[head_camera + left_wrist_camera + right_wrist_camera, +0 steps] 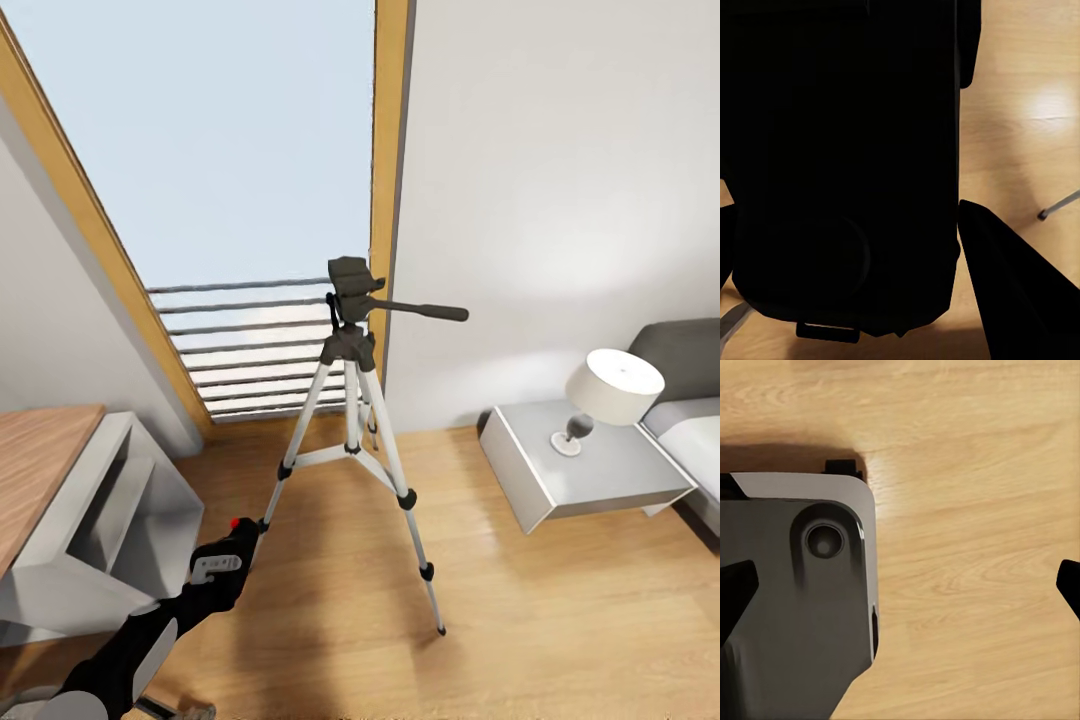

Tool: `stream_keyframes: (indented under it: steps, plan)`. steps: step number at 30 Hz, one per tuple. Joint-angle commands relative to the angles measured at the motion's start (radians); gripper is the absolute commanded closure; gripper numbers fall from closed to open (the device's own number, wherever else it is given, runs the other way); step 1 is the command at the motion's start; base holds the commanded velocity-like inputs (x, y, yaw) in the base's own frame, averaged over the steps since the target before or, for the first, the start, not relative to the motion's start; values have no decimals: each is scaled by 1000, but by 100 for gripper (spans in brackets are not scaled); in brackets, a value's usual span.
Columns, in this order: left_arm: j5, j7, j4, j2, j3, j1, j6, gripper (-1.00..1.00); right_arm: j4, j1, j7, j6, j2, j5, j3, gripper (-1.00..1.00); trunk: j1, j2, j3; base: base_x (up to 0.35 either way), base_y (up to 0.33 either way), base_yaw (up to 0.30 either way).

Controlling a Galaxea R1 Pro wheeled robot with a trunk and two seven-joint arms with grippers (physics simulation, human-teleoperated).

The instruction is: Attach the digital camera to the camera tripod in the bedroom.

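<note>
The bedroom has a light wood floor, pale walls and a tall wood-framed window with a grey railing across its lower part. At the right sit a grey bed and, just beside it, a grey nightstand carrying a white lamp. At the left stands a wood-topped desk with open grey shelves beneath. The camera tripod stands upright on the floor in front of the window, silver legs spread, its black pan handle pointing toward the bed, its head bare. Low at the left, the left gripper is clamped around the digital camera, red button up, near one tripod leg and well below the head. In the right wrist view the right gripper has its jaws spread wide over the floor, holding nothing, beside a rounded grey robot part.
</note>
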Motion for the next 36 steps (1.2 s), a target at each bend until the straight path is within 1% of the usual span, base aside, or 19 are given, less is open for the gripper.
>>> stream_keyframes:
  steps: [1, 36]
  plan:
    - [9, -1, -2, 1, -4, 0, 7, 100, 3, -1, -2, -6, 0, 2, -2, -100, 0, -2, -3, 0, 0, 0]
    - [9, -1, -1, 1, -5, 0, 7, 100, 3, -1, -2, -5, 0, 2, -2, -100, 0, -2, -60, 0, 0, 0]
